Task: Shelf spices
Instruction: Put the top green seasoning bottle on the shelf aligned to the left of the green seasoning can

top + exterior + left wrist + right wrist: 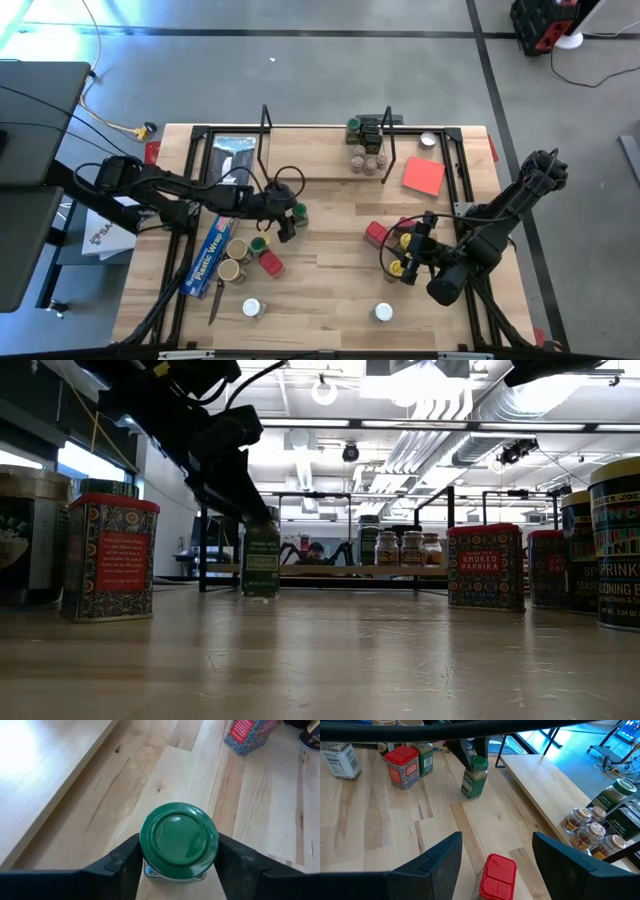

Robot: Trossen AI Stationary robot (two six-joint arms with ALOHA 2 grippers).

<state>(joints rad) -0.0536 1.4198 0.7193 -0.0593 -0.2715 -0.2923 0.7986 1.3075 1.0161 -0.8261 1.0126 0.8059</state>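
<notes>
A grey concrete floor [330, 75] surrounds the table, beneath a ceiling of white ducts [440, 420] and bright lights.

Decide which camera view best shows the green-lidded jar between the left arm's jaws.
Left wrist view: the green-lidded jar fills the frame between the jaws. High view shows it tiny; low view, side-on under the arm; right wrist view, distant.

occluded: green-lid jar [178, 842] label, under lid | cut off: red tin [247, 735] top | shelf jars [368, 160] labels too small

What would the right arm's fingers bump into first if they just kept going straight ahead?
Most likely the red tin lying between the right gripper's open fingers; beyond it stands the green-lidded jar, though depth is hard to judge.
</notes>
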